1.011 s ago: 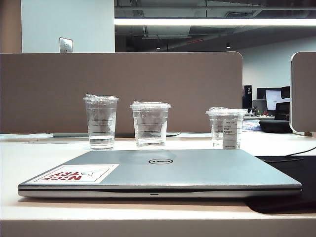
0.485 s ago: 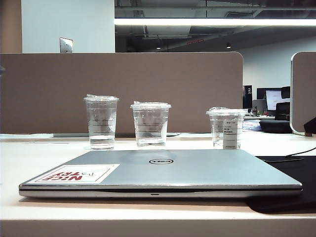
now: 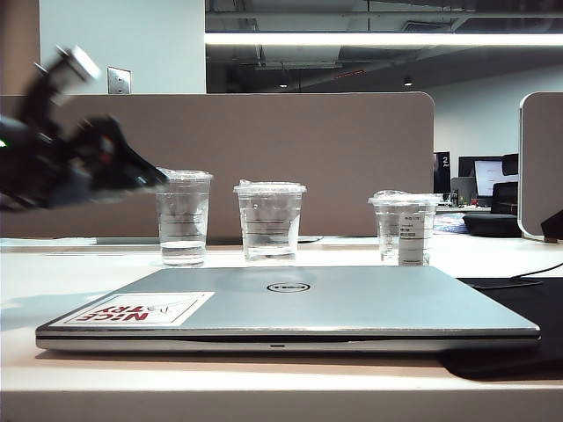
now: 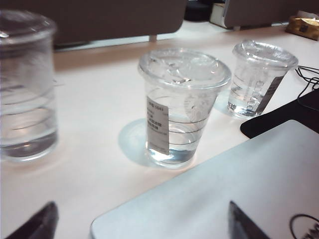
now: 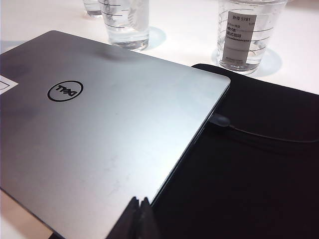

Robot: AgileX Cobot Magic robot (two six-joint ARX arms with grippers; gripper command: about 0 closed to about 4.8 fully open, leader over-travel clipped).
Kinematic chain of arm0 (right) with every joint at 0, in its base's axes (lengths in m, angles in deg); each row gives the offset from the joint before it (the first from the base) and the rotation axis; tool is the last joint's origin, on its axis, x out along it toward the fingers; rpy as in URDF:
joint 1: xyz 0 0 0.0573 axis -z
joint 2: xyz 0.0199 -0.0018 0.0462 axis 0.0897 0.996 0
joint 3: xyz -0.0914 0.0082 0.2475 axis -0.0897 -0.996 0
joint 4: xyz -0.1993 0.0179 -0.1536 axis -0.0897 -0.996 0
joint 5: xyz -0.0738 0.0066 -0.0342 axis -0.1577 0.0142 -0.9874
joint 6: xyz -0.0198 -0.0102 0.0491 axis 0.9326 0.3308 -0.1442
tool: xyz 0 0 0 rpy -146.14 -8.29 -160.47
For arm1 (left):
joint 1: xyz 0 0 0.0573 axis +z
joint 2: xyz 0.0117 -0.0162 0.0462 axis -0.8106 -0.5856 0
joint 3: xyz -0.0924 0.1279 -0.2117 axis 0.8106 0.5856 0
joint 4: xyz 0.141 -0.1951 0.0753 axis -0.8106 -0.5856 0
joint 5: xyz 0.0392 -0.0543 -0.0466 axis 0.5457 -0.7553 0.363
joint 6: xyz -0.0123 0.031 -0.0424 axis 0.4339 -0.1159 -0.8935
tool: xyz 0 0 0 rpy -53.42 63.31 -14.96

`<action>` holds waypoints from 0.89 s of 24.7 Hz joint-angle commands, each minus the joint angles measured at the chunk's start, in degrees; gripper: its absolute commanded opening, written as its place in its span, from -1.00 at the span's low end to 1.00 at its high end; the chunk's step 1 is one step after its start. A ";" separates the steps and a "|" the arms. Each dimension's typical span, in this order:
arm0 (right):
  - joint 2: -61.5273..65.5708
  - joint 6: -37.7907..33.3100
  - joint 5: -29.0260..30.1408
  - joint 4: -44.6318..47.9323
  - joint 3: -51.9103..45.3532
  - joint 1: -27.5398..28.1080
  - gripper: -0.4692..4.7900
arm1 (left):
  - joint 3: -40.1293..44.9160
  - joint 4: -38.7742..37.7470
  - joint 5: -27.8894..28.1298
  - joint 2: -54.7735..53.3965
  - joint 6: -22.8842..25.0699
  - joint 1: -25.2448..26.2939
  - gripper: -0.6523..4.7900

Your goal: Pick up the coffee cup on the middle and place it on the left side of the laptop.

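The coffee cup [image 3: 269,220] is the wide clear lidded cup in the middle of the row behind the laptop [image 3: 290,303]. It holds a little water. In the left wrist view the coffee cup [image 4: 182,107] shows thin dark lines and a white sticker on its side. My left gripper [image 3: 141,176] hangs blurred at the left, above the table and in front of the left cup. The left gripper [image 4: 142,226] is open and empty over a corner of the laptop [image 4: 239,189]. My right gripper [image 5: 138,204] is shut and empty over the laptop [image 5: 99,124], at its edge beside the black mat.
A slimmer clear cup [image 3: 184,217] stands left of the coffee cup, and a labelled cup [image 3: 403,227] stands to its right. A black mat [image 5: 249,164] with a cable lies beside the laptop. A brown partition [image 3: 220,149] closes the back.
My left arm has swung into the exterior view from the left and is blurred with motion. The cups and the laptop have stayed in place.
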 commanded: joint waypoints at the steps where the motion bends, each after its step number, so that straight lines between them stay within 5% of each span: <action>1: -0.02 -0.15 -0.04 1.01 -0.22 0.04 -0.84 | -5.60 1.68 -1.36 -8.31 0.24 -0.57 1.00; 12: -0.02 -0.15 -0.04 1.03 -0.22 0.02 -0.84 | -21.24 -2.73 -6.19 -23.52 -2.36 -3.96 1.00; 15: -0.02 -0.15 -0.04 1.03 -0.22 0.02 -0.84 | -24.24 -6.36 -5.88 -23.93 0.35 -5.46 1.00; 17: 0.00 -0.15 -0.04 1.03 -0.22 0.02 -0.84 | -27.65 -13.42 -0.33 -24.26 5.44 -6.62 1.00; 22: 0.04 -0.15 -0.04 1.01 -0.22 0.00 -0.84 | -28.17 -12.59 0.52 -24.26 6.73 -6.62 1.00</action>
